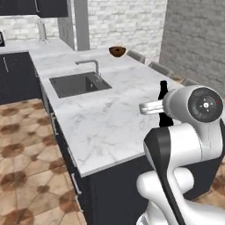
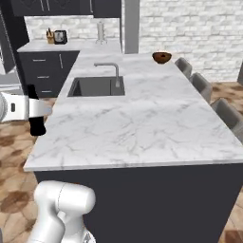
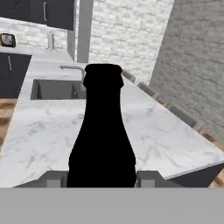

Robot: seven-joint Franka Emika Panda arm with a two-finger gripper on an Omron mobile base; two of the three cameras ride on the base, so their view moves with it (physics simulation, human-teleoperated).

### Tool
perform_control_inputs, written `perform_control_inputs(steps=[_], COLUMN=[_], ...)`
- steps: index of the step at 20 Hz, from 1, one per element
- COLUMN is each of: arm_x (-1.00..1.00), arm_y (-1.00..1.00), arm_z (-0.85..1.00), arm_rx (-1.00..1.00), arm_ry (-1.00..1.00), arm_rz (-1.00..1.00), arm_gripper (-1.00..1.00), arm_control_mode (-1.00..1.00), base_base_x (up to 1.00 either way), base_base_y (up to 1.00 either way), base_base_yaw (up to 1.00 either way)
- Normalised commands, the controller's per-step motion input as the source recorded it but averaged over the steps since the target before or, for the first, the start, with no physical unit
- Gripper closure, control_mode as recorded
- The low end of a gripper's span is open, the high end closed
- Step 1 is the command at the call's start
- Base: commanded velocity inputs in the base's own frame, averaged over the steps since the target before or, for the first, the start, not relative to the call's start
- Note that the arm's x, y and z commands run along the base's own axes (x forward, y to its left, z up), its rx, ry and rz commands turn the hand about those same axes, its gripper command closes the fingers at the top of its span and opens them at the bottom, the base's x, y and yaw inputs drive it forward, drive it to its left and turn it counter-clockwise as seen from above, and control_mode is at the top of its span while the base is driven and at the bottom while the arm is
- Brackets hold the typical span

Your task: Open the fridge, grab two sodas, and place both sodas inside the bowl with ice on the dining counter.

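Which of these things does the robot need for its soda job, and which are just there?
Part of the job:
near-black cola-shaped soda bottle, clamped in the gripper
round reddish-brown wooden bowl
long white marble dining counter

Just there:
grey sink with its curved tap
grey chairs

bowl (image 2: 162, 57) on dining counter (image 2: 142, 123) far end | sink (image 2: 97, 87) nearer | soda (image 3: 103, 135) in pincer (image 3: 101, 178)
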Motion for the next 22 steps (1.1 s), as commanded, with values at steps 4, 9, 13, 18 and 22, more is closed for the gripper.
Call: perform_control_inputs(steps=[4,9,13,18,22], arm_x=[0.00,0.00,0.00,0.00,0.00], arm_y=[0.00,0.00,0.00,0.00,0.00], arm_z=[0.00,0.00,0.00,0.00,0.00], arm_rx=[0.00,0.00,0.00,0.00,0.00], arm_ry=[0.00,0.00,0.00,0.00,0.00], arm_rz=[0.00,0.00,0.00,0.00,0.00], arm_gripper=[1.00,1.00,1.00,1.00,1.00], arm_control_mode=[1.00,1.00,1.00,1.00,1.00], base_base_x=[0.38,0.41,0.46,0.52,0.66], base_base_y=[-1.00,-1.00,-1.00,-1.00,-1.00], base_base_yaw=[0.00,0.00,0.00,0.00,0.00])
